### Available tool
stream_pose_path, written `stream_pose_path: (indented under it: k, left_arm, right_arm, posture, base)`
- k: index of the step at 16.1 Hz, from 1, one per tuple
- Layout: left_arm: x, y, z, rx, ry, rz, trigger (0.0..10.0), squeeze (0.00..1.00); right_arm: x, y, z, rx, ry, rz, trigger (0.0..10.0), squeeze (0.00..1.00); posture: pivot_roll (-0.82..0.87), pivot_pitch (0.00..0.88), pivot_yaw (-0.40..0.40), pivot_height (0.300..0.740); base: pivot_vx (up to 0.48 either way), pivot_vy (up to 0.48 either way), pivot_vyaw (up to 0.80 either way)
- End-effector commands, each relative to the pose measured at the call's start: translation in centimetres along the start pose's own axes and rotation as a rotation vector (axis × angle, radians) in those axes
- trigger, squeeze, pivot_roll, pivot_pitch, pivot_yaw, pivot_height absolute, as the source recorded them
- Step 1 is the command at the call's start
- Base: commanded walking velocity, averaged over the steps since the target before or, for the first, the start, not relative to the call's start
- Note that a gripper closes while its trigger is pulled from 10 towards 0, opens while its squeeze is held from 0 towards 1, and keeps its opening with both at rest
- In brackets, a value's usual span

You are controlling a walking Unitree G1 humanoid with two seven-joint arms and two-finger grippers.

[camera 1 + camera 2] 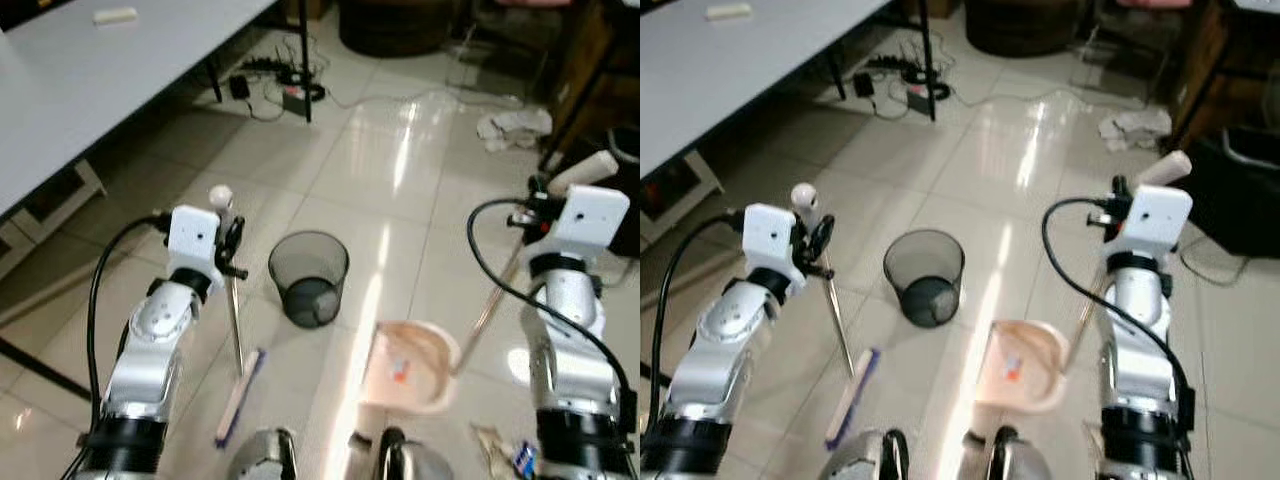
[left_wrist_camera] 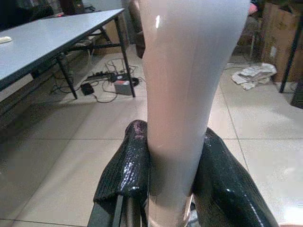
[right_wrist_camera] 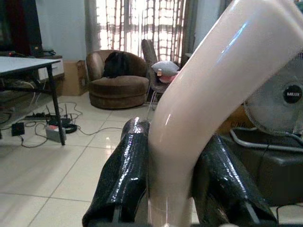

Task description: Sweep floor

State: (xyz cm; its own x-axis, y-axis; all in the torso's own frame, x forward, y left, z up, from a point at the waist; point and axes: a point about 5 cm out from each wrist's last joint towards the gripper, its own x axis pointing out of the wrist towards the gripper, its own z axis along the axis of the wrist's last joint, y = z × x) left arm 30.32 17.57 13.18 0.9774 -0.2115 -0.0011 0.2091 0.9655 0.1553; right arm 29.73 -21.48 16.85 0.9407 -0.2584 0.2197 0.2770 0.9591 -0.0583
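My left gripper (image 1: 232, 245) is shut on the pale handle of a broom (image 1: 236, 330), just under its white knob. The thin shaft runs down to a blue and pink brush head (image 1: 238, 397) that rests on the tiles. In the left wrist view both black fingers (image 2: 125, 165) clamp the handle (image 2: 184, 94). My right gripper (image 1: 541, 196) is shut on the long handle (image 3: 199, 104) of a pink dustpan (image 1: 415, 365). The pan sits on the floor with a bit of red and white litter in it. A black mesh bin (image 1: 309, 277) stands between the two tools.
A grey table (image 1: 60, 90) stands at the far left, with a power strip and cables (image 1: 285, 90) by its leg. Crumpled paper (image 1: 515, 125) lies far right, and wrappers (image 1: 510, 450) near my right foot. A fan (image 3: 284, 101) and an armchair (image 3: 118, 78) stand farther off.
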Motion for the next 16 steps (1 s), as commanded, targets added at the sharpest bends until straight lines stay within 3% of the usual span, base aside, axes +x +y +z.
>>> stream_pose_path:
  k: [1, 5, 7, 12, 16]
  left_arm:
    - [0.0, 0.1, 0.4, 0.018, -0.023, -0.004, 10.0, 0.0]
    - [0.1, 0.0, 0.4, 0.023, -0.024, -0.011, 10.0, 0.0]
    - [0.0, -0.1, 0.3, 0.026, -0.024, -0.022, 10.0, 0.0]
    - [0.6, -0.4, 1.3, 0.055, -0.07, -0.043, 10.0, 0.0]
    - [0.8, -0.5, 1.5, 0.052, -0.09, -0.039, 10.0, 0.0]
  right_arm:
    - [-0.2, 0.2, 0.6, -0.006, -0.022, 0.007, 10.0, 0.0]
    - [-0.4, 0.6, 0.5, -0.014, -0.005, 0.027, 10.0, 0.0]
    - [-0.7, 0.6, 0.1, 0.031, 0.029, 0.007, 10.0, 0.0]
    - [-1.2, 0.5, -0.4, 0.097, 0.062, -0.015, 10.0, 0.0]
    - [-1.3, 0.7, -0.7, 0.081, 0.088, -0.009, 10.0, 0.0]
  posture:
    - [0.0, 0.06, 0.065, 0.74]
    - [-0.01, 0.058, 0.068, 0.74]
    - [-0.01, 0.048, 0.07, 0.74]
    - [-0.01, 0.034, 0.067, 0.74]
    - [-0.01, 0.033, 0.062, 0.74]
  base:
    - [-0.296, 0.0, 0.0]
    - [-0.292, 0.0, 0.0]
    - [-0.144, 0.0, 0.0]
    - [0.0, 0.0, -0.8]
    - [0.0, 0.0, -0.6]
